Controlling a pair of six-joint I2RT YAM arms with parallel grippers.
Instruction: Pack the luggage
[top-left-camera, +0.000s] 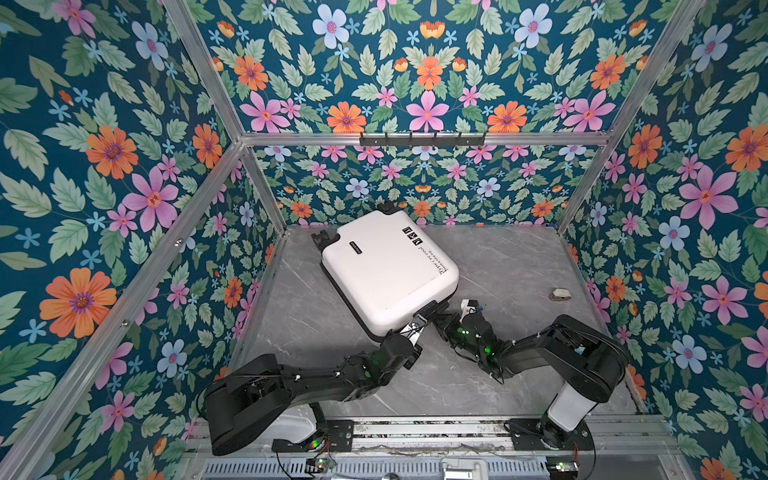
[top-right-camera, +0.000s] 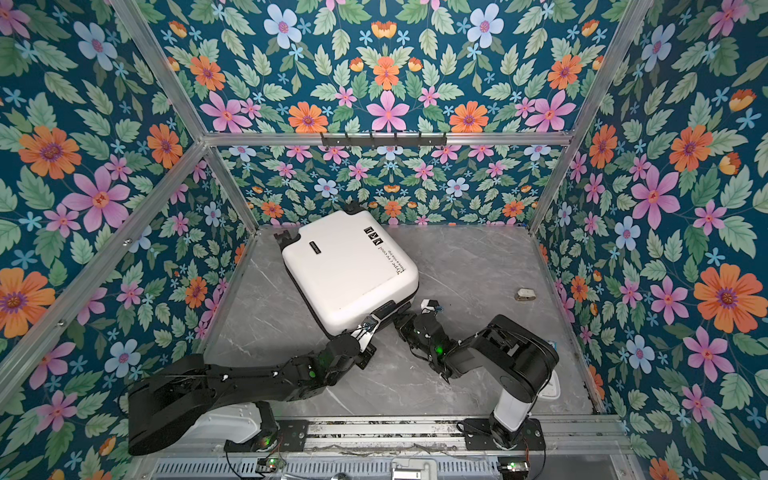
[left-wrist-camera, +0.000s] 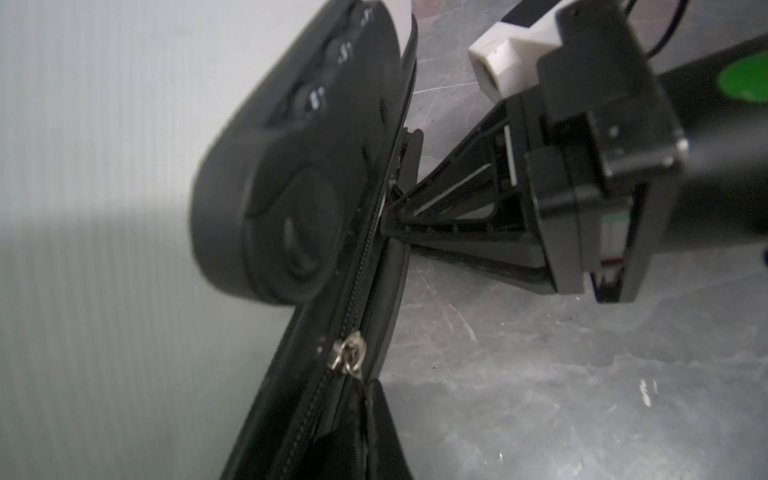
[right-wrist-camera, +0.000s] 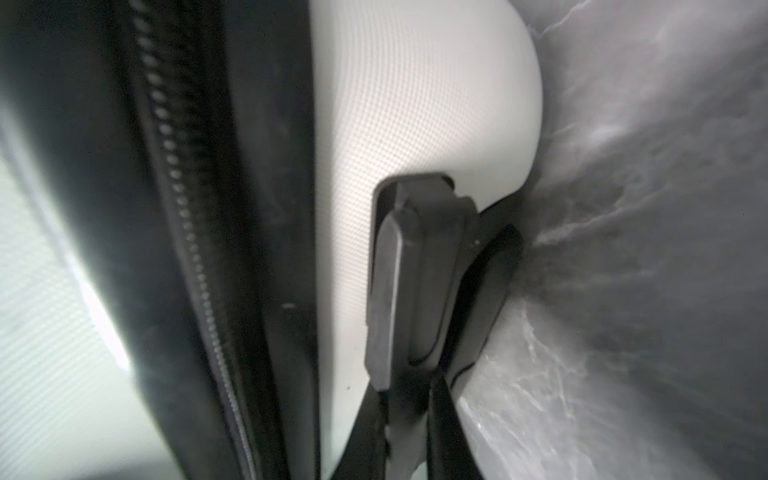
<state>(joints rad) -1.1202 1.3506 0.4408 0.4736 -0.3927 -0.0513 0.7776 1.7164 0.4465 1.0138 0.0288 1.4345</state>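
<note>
Left tool (top-left-camera: 419, 321) looks clamped shut at the luggage's (top-left-camera: 386, 270) near corner, and I think it's on the zip. Right tool (left-wrist-camera: 392, 218), also closed, touches that same edge. The luggage lies flat on the worktop (top-left-camera: 519, 270), lid down.

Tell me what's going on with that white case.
A two-armed robot is working on the closed white hard-shell suitcase, which lies flat on the grey marble-look table. Both claws meet at its near edge, along the black zipper. The left claw is shut right by the silver metal zipper slider; whether it pinches the pull is unclear. The right claw, also shut, has its tip against the seam beside the black combination lock.
</note>
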